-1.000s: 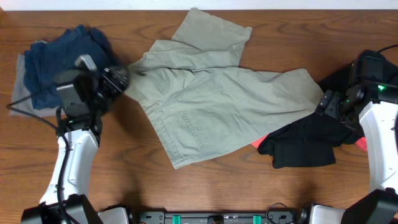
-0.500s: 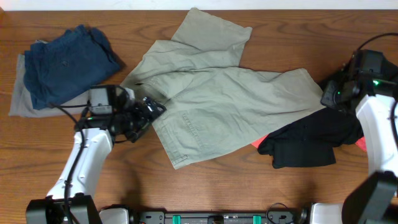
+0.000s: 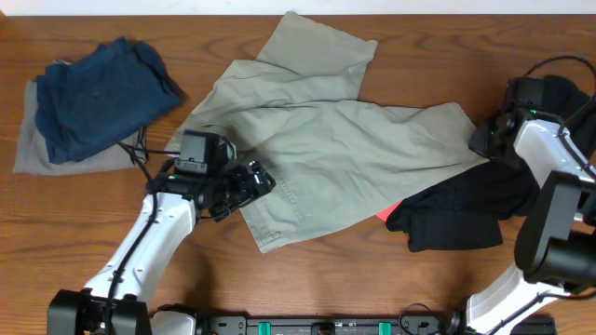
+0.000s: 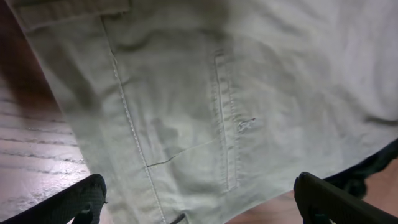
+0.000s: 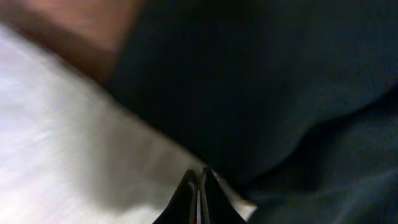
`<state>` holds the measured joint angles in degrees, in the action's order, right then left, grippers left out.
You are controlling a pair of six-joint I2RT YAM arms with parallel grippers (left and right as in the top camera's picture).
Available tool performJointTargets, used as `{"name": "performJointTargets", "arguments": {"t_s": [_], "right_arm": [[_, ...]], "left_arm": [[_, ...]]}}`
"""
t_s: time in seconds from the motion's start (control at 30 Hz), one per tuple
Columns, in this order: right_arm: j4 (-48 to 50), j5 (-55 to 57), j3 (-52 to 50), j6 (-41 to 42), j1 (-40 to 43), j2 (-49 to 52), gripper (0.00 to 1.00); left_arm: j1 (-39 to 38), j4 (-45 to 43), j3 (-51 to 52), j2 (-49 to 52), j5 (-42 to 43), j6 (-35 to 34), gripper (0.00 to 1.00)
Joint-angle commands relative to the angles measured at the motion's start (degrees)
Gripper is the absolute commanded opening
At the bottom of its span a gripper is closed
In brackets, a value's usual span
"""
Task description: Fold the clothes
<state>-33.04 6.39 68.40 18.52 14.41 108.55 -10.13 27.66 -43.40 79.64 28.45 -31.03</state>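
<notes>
The clothes' main piece, light khaki shorts [image 3: 326, 158], lies spread across the table's middle, one leg pointing to the back and one to the right. My left gripper [image 3: 250, 181] hovers over the waist end near the front left corner. In the left wrist view its jaws [image 4: 199, 210] stand wide open above the stitched pocket cloth [image 4: 249, 81], nothing between them. My right gripper [image 3: 486, 140] is at the hem of the right leg. Its fingertips [image 5: 199, 180] are pressed together on the edge of the pale cloth [image 5: 62, 137], beside dark fabric [image 5: 280, 74].
A black garment [image 3: 456, 219] lies crumpled at the right, partly under the shorts, with a red piece [image 3: 392, 212] showing at its edge. A folded dark blue garment [image 3: 98, 93] rests on a grey one [image 3: 37, 154] at the back left. Bare wooden table [image 3: 372, 288] runs along the front.
My left arm swung from the blue pile rightward to the shorts' waist, jaws opening wide. My right gripper shifted toward the back and closed at the right leg's hem.
</notes>
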Motion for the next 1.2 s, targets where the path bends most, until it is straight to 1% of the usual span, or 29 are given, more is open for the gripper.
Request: {"name": "performJointTargets", "arguments": {"t_s": [0.0,0.13,0.23,0.4,0.47,0.5,0.57,0.67,0.77,0.93,1.03,1.17], "right_arm": [[0.3,3.3,0.1,3.3,2.7,3.5,0.04],[-1.3,4.1,0.1,3.3,5.7,6.8,0.04],[-3.9,7.2,0.1,3.4,8.5,8.0,0.06],[-6.3,8.6,0.1,3.3,13.9,7.9,0.21],[-7.0,8.3,0.1,3.3,16.0,7.9,0.29],[-7.2,8.1,0.1,3.3,16.8,7.9,0.30],[-8.1,8.5,0.1,3.3,18.3,7.9,0.31],[-9.2,12.2,0.1,3.6,20.6,7.9,0.30],[-11.6,17.2,0.1,7.8,23.3,7.9,0.31],[-14.6,18.5,0.7,12.2,29.2,7.8,0.32],[-14.3,11.7,1.8,11.4,30.8,6.8,0.36],[-12.5,-2.7,4.5,1.7,30.5,4.4,0.42]], "left_arm": [[-2.3,0.0,0.8,1.1,-2.6,1.0,0.98],[-5.4,-0.7,0.8,3.3,-2.6,1.0,0.98],[-7.3,-1.7,0.8,5.9,-2.6,1.0,0.98],[-9.7,-4.7,0.8,9.7,-2.6,1.0,0.98],[-10.6,-6.2,0.8,11.0,-2.6,1.0,0.98],[-11.1,-7.0,0.8,11.6,-2.6,1.0,0.98],[-11.8,-7.5,0.8,12.7,-2.6,1.0,0.98],[-12.4,-6.8,0.8,14.2,-2.6,1.0,0.98],[-12.6,-5.0,0.8,14.7,-2.4,1.0,0.98],[-12.6,-3.7,0.8,14.7,-1.4,1.0,0.98],[-12.6,-3.9,0.8,14.7,2.0,1.0,0.98],[-12.6,-3.9,0.8,14.7,3.9,1.0,0.98]]}}
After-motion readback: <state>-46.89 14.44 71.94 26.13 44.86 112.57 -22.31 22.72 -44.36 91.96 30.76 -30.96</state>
